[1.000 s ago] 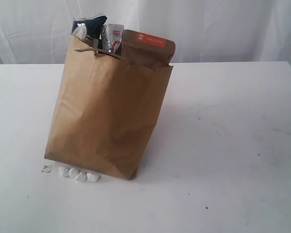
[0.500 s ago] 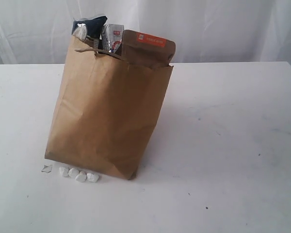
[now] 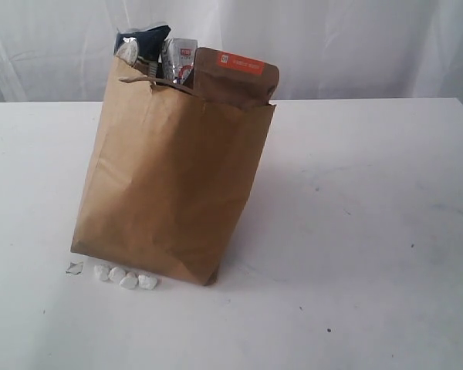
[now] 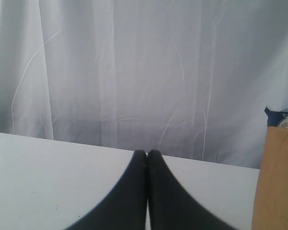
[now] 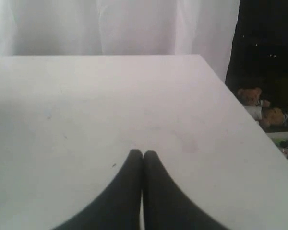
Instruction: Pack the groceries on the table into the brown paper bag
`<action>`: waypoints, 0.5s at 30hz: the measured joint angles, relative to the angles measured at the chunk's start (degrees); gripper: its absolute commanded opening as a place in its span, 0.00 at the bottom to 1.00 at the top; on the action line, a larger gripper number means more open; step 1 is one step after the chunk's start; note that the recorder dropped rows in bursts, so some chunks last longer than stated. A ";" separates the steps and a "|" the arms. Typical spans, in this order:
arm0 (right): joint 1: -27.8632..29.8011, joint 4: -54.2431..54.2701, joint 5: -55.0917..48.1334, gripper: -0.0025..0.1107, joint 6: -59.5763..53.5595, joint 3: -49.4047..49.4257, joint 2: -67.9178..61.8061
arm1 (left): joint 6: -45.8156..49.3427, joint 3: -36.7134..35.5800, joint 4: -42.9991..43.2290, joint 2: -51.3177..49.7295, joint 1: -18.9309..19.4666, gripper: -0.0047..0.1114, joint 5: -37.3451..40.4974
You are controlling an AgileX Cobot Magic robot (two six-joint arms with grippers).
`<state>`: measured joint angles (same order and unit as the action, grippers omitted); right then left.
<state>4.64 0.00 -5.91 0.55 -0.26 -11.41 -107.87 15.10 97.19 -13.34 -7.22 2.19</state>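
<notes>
The brown paper bag (image 3: 174, 181) stands upright on the white table (image 3: 370, 231). Groceries stick out of its top: an orange-labelled brown pouch (image 3: 235, 77), a dark packet (image 3: 143, 38) and a clear package (image 3: 179, 60). One edge of the bag (image 4: 278, 182) shows in the left wrist view, with a dark blue item (image 4: 281, 116) at its rim. My left gripper (image 4: 147, 153) is shut and empty above bare tabletop, away from the bag. My right gripper (image 5: 143, 153) is shut and empty over the white table. Neither arm appears in the exterior view.
Several small white pebble-like bits (image 3: 126, 277) and a paper scrap (image 3: 75, 267) lie at the bag's front foot. A white curtain (image 3: 332, 46) hangs behind the table. Past the table's edge (image 5: 240, 103) in the right wrist view sit teddy bears (image 5: 252, 97) in a dark area.
</notes>
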 measured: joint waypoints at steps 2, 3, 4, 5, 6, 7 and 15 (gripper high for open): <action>0.00 0.00 -1.48 0.02 0.00 0.00 0.00 | 0.00 0.00 0.00 0.00 0.00 0.04 0.00; 0.00 0.00 -1.96 0.02 0.00 0.00 0.00 | 0.00 0.00 0.00 0.00 0.00 0.04 0.00; 0.00 0.34 -2.13 0.02 0.36 0.00 0.00 | 0.00 0.00 0.00 0.00 0.00 0.04 0.00; 0.00 0.48 -2.26 0.02 1.07 0.00 0.00 | 0.00 0.00 0.00 0.00 0.00 0.04 0.00; 0.00 0.82 -2.42 0.02 2.60 0.00 0.00 | 0.00 0.00 0.00 0.00 0.00 0.04 0.00; 0.00 1.00 -2.52 0.02 4.65 0.00 0.00 | 0.12 0.00 0.00 0.00 0.00 0.04 0.00; 0.00 1.46 -2.52 0.02 12.49 0.00 0.00 | 0.22 0.00 0.00 0.00 0.00 0.04 -1.40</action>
<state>4.64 1.46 -8.43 13.04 -0.26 -11.41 -107.64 15.10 97.19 -13.34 -7.22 0.79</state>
